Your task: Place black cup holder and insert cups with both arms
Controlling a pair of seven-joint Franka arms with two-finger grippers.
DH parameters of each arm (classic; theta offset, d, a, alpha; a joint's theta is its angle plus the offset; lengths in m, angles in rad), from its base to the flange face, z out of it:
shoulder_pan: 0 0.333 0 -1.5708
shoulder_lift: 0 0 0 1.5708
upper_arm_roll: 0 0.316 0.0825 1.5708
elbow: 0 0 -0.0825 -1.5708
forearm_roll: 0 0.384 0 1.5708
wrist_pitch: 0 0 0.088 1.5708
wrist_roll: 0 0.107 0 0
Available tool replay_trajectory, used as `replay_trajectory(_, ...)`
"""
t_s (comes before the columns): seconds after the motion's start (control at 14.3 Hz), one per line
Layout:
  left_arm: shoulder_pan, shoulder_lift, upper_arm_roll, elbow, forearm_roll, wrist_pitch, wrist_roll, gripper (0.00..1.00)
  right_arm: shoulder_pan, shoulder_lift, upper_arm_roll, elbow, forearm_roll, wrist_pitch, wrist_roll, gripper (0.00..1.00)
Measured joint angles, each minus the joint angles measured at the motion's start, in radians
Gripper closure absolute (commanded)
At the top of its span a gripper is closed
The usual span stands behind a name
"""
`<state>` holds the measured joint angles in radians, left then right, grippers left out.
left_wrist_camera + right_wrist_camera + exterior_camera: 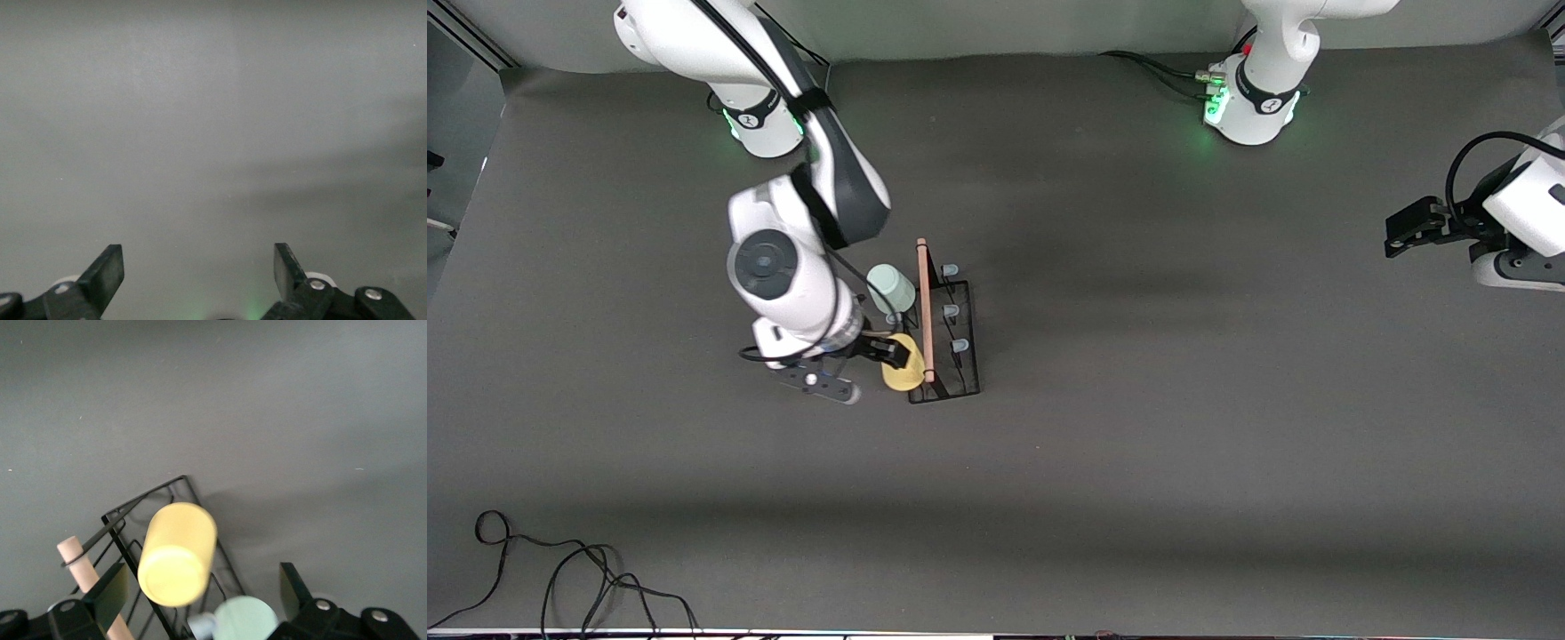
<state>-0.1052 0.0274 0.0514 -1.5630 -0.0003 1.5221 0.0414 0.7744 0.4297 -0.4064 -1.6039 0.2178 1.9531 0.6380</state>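
Observation:
The black cup holder (947, 342) stands mid-table with its wooden rod handle (925, 307) on top. A pale grey-green cup (891, 289) and a yellow cup (903, 366) sit tilted on pegs on its side toward the right arm's end. My right gripper (893, 354) is open at the yellow cup. In the right wrist view the yellow cup (177, 553) lies between the spread fingers of my right gripper (200, 577), touching neither, with the grey-green cup (243, 620) beside it. The light blue cup is out of view. My left gripper (1405, 229) waits open over the left arm's end; my left gripper (199, 257) is empty over bare table.
Three bare pegs with pale blue-grey tips (951, 311) stick out on the holder's side toward the left arm's end. Loose black cables (560, 569) lie at the table's near corner toward the right arm's end. The dark grey table (1183, 400) is bare around the holder.

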Motion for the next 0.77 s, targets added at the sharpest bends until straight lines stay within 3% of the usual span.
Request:
replay_trajectory(0.35,0.000,0.000,0.000,0.000,0.000,0.000,0.000,0.00,-0.008,-0.122,-0.203,0.166,-0.001,-0.390,-0.279,0.00)
replay_trajectory(0.56,0.000,0.000,0.000,0.001,0.000,0.000,0.000,0.00,-0.013,-0.202,-0.321,0.181,-0.043,-0.493,-0.477,0.00)
replay_trajectory(0.77,0.000,0.000,0.000,0.001,0.000,0.000,0.000,0.00,-0.018,-0.282,-0.350,0.180,-0.150,-0.523,-0.564,0.00)
